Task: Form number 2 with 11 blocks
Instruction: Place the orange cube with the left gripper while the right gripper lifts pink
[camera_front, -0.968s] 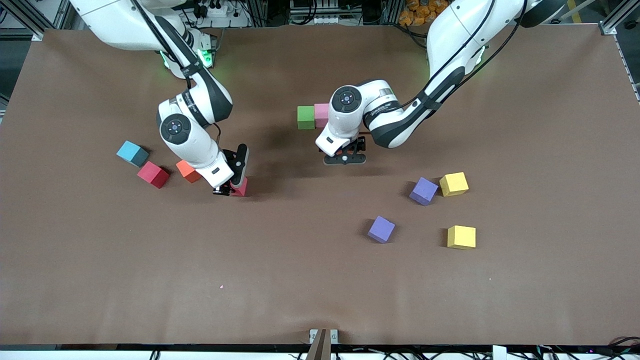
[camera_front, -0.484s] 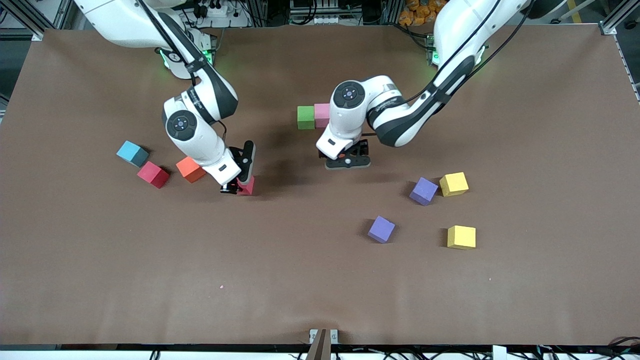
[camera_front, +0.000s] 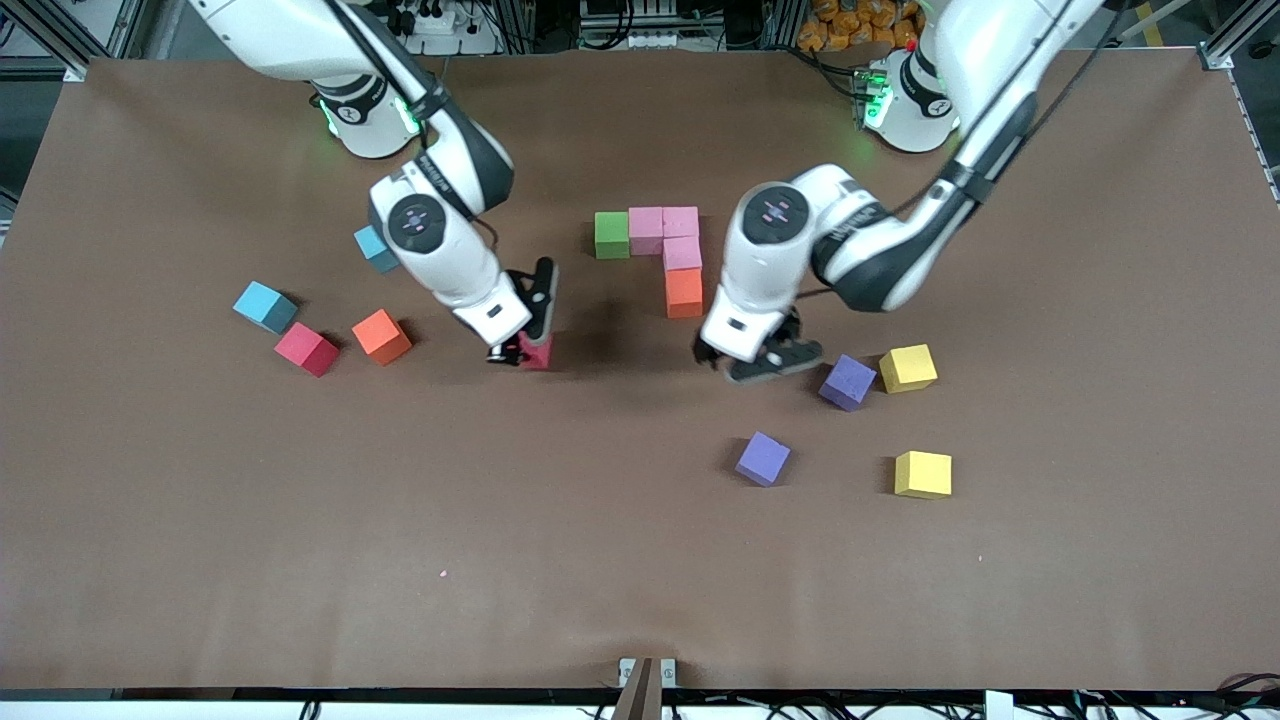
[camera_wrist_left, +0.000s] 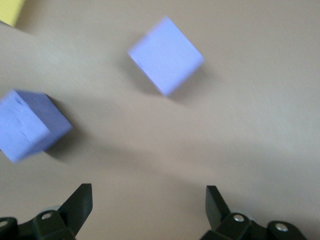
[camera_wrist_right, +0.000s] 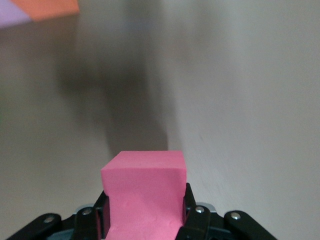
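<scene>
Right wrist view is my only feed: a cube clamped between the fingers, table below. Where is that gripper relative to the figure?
Observer: The right gripper, shut on the red block, is over the table between the loose orange block and the figure's orange block.
Operator: What does the figure hold so far?
Observer: Five touching blocks: a green block, three pink blocks and that orange one at the end nearest the front camera.
Operator: And the other arm?
Observer: The left gripper is open, low over the table beside a purple block.
</scene>
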